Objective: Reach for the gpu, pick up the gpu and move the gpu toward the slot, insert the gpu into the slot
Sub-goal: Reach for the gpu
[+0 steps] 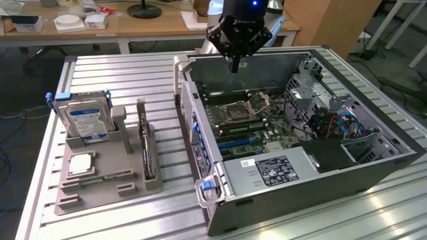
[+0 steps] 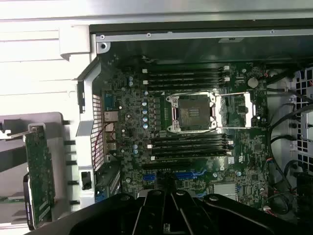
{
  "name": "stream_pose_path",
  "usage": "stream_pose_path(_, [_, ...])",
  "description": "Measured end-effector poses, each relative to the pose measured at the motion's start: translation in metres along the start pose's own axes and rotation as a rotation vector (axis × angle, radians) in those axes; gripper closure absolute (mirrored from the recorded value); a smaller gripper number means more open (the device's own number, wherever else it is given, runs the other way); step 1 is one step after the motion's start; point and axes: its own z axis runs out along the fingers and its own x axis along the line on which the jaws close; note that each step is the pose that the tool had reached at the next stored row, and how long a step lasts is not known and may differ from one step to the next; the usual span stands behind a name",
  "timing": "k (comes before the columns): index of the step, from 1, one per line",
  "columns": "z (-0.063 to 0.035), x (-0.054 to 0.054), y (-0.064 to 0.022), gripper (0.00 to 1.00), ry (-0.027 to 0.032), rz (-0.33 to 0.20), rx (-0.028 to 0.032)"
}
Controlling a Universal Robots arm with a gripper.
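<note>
The gpu [image 1: 144, 145] stands on edge in the grey holder [image 1: 107, 175] on the table at the exterior view's left, with its silver bracket pointing up. It also appears as a green card [image 2: 39, 178] beside the case in the wrist view. My gripper [image 1: 235, 64] hangs over the inside of the open computer case [image 1: 373, 175], well away from the gpu. Its fingers [image 2: 155, 211] are shut with nothing between them. The blue expansion slots [image 1: 237, 142] lie on the motherboard [image 2: 195, 122] below the CPU socket [image 2: 190, 112].
A silver hard drive [image 1: 83, 117] with a blue-white label stands in the holder next to the gpu, and a CPU chip [image 1: 80, 164] lies flat in front of it. Cables and a drive cage [image 1: 333, 115] crowd the case's right side. A wooden desk [image 1: 133, 22] stands behind.
</note>
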Motion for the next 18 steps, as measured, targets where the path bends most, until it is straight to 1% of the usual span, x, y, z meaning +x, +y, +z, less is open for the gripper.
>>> stream_pose_path(4, [0.0000, 0.001, 0.0000, 0.90, -0.0001, 0.000, -0.0002])
stream_pose_path(6, [-0.0002, 0.005, -0.0004, 0.90, 0.0000, 0.000, 0.0000])
stream_pose_path(18, [-0.0016, 0.059, -0.0060, 0.90, -0.0014, 0.000, -0.0002])
